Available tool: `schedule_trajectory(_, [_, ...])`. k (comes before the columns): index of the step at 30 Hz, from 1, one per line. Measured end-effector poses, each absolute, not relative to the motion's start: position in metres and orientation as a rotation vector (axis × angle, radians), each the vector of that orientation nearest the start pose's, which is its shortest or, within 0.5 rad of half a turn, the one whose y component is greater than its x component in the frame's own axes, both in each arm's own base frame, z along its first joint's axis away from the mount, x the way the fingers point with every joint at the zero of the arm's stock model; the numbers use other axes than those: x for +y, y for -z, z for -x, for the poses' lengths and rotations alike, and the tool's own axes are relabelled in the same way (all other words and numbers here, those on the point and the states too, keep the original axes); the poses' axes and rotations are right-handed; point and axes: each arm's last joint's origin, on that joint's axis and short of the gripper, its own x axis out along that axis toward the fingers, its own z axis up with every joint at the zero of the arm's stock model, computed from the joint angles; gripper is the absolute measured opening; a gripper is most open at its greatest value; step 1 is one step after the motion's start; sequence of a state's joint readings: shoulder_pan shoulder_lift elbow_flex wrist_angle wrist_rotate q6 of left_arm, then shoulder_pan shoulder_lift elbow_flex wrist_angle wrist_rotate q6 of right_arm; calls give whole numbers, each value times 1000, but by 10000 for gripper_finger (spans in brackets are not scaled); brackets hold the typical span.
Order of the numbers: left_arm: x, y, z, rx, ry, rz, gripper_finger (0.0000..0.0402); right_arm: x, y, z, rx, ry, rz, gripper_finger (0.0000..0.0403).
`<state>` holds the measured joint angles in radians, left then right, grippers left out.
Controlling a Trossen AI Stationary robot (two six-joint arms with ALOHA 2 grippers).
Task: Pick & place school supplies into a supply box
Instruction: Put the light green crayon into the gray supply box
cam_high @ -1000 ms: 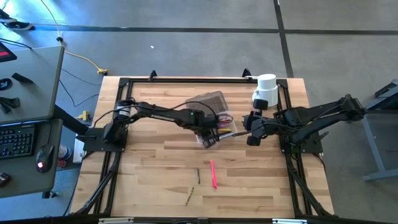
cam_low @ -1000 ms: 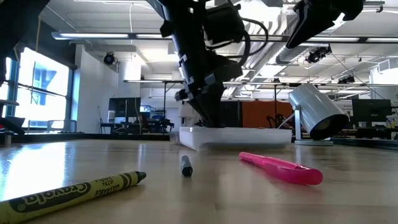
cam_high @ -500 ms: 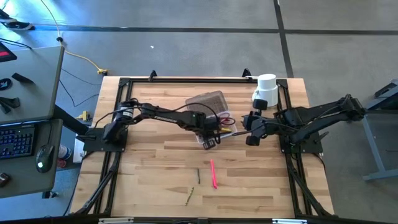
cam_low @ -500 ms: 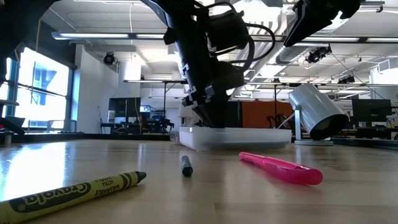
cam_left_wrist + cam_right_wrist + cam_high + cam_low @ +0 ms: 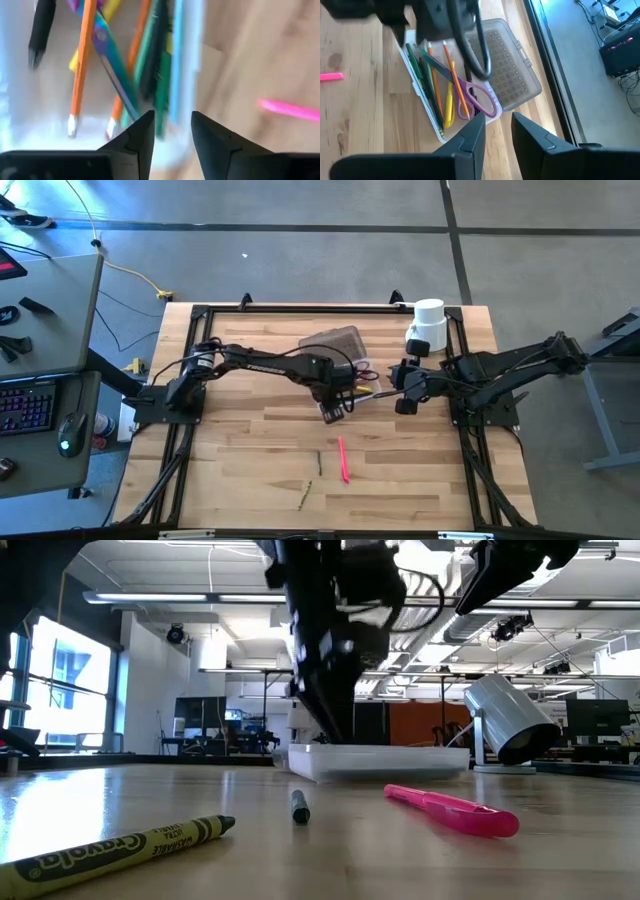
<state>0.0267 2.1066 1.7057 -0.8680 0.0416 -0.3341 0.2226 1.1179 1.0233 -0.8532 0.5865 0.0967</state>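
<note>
The supply box (image 5: 352,383) stands open mid-table, its clear tray (image 5: 420,75) beside the dotted grey lid (image 5: 507,60). Orange pencils (image 5: 82,65), green pens (image 5: 160,75), a yellow one (image 5: 449,107), a black pen (image 5: 42,25) and purple-handled scissors (image 5: 475,100) lie in the tray. My left gripper (image 5: 172,132) points steeply down over the tray's near end, open, with nothing between its fingers. To the right of the box my right gripper (image 5: 492,127) hangs open above the table. A pink pen (image 5: 343,459), a dark pen (image 5: 299,806) and a crayon (image 5: 120,848) lie on the near table.
A white lamp (image 5: 428,325) stands at the far right corner. A black frame (image 5: 200,315) runs around the wooden table top. Bare wood lies to the left of the box and along the near edge around the loose pens.
My left gripper has stayed over the near end of the tray but has tipped steeper, and it shows blurred in the low view. The right arm and the supplies on the table have kept still.
</note>
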Motion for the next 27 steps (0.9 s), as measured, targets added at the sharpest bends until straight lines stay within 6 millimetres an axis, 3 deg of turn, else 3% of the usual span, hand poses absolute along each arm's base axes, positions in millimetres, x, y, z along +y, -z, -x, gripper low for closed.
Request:
schedule_trajectory(5, [3,-239,-425,1387,-175,455,163,30,-303,-206,855,377,285,79])
schedule_trajectory(10, [-29,-265,-415,1493,-116,604,155,30,-303,-206,853,377,284,79])
schedule_trajectory(15, [-90,-259,-405,1551,-107,555,154,30,-303,-206,853,377,284,78])
schedule_trajectory(19, [-137,-243,-398,1513,-260,524,154,30,-303,-207,850,380,278,79])
schedule_trajectory(25, [-178,-228,-386,1431,-475,654,151,30,-303,-207,845,392,252,79])
schedule_trajectory(27, [-189,-224,-386,1397,-466,698,150,30,-303,-207,845,392,252,79])
